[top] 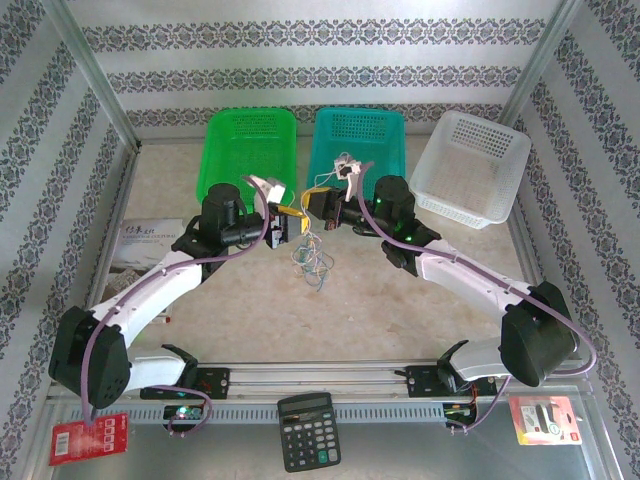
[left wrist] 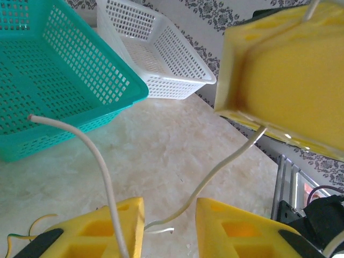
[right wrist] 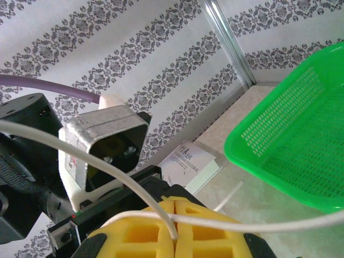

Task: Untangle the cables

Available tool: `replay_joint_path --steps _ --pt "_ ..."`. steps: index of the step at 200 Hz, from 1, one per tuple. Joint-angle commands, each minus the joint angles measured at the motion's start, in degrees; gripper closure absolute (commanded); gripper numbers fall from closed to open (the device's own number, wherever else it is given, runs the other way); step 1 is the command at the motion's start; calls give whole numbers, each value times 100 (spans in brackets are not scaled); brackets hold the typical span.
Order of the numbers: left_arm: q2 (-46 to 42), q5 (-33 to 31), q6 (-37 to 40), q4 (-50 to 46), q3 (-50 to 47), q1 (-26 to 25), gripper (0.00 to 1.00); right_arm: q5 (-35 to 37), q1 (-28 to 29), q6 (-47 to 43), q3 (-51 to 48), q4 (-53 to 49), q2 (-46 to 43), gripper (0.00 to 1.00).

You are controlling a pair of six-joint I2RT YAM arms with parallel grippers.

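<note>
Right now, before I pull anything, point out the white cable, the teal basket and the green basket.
white cable (right wrist: 172,228): right wrist view, its end at the bottom centre.
teal basket (left wrist: 91,59): left wrist view, mesh side wall.
green basket (right wrist: 290,123): right wrist view, mesh side wall.

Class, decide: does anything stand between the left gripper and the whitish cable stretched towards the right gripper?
Nothing visible does. The whitish cable runs straight from the right gripper into the gap of the left gripper, whose jaws stand apart; bare tabletop lies behind it.
</note>
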Motion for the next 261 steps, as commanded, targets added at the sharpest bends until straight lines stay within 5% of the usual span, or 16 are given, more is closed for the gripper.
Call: replay_joint_path --steps 1,96,114,144,166,192,218,261 --pt "41 108 177 54 -44 -77 68 -172 -42 94 162 173 -26 100" --pt "294 -35 -14 537 109 -82 62 -235 223 127 197 175 15 100" --pt "315 -35 -87 693 88 -85 71 -210 250 103 190 173 28 100" --pt "225 -60 -190 886 14 -82 100 -163 235 79 139 143 -5 100" --pt "142 -87 -323 1032 -25 -83 100 -100 176 24 98 86 -76 100" --pt "79 -146 -462 1069 -20 -87 100 5 8 -13 -90 49 -284 61" --pt "42 -185 -606 1116 8 -84 100 168 -212 -97 -477 -32 -704 35" --pt "11 -123 -930 1182 155 -83 100 767 -512 -331 -1596 -75 -1551 23"
